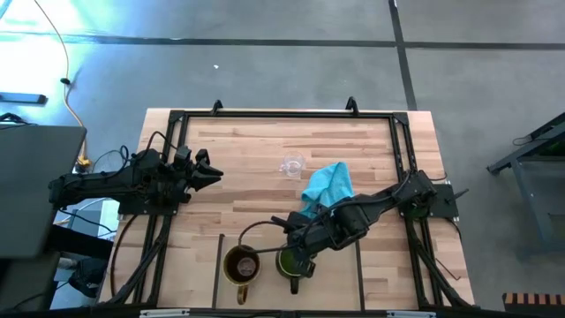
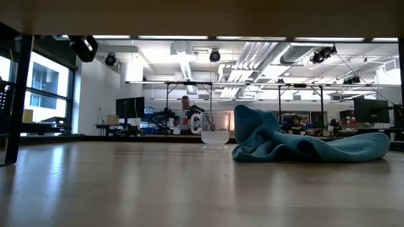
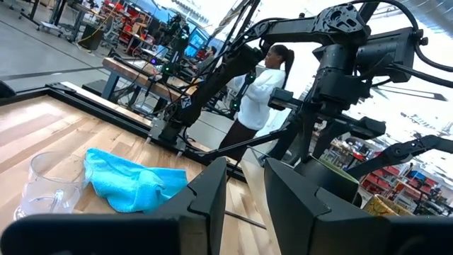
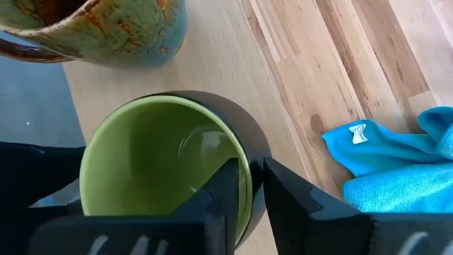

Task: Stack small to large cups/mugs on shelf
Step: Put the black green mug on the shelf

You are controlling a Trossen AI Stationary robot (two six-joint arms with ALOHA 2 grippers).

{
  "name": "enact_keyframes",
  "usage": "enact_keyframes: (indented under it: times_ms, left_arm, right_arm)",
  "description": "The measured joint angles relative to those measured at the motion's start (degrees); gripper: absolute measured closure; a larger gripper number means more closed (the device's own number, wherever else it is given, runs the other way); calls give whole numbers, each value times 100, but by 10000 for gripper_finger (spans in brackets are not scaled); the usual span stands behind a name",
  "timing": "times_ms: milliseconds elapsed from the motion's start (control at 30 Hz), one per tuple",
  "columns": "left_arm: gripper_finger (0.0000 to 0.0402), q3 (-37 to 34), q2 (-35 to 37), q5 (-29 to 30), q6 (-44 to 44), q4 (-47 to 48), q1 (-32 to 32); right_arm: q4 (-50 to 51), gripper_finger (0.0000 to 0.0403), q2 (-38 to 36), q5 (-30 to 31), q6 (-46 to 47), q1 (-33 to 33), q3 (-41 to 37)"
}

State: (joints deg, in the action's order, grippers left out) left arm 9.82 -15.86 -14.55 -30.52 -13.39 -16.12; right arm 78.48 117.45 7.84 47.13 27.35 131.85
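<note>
The green mug (image 4: 166,166), lime inside and dark outside, stands in a shelf (image 1: 380,283) bay beside the brown mug (image 1: 241,264). The right hand (image 4: 244,188) pinches its rim, fingers narrow. The left hand (image 1: 214,172) waits, nearly closed, holding nothing.

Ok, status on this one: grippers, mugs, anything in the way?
Right gripper straddling green mug rim beside brown mug. Left gripper idle at table's left. Clear glass cup unstacked; turquoise cloth nearby.
</note>
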Motion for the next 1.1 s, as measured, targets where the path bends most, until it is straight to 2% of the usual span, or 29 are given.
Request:
enact_keyframes:
  times_ms: [667, 1100]
  left_arm:
    - [316, 0, 0, 0, 0, 0, 1]
    - [316, 0, -2, 0, -13, -2, 0]
  right_arm:
    - [11, 345, 0, -65, 19, 0, 0]
    - [9, 322, 0, -109, -111, -27, 0]
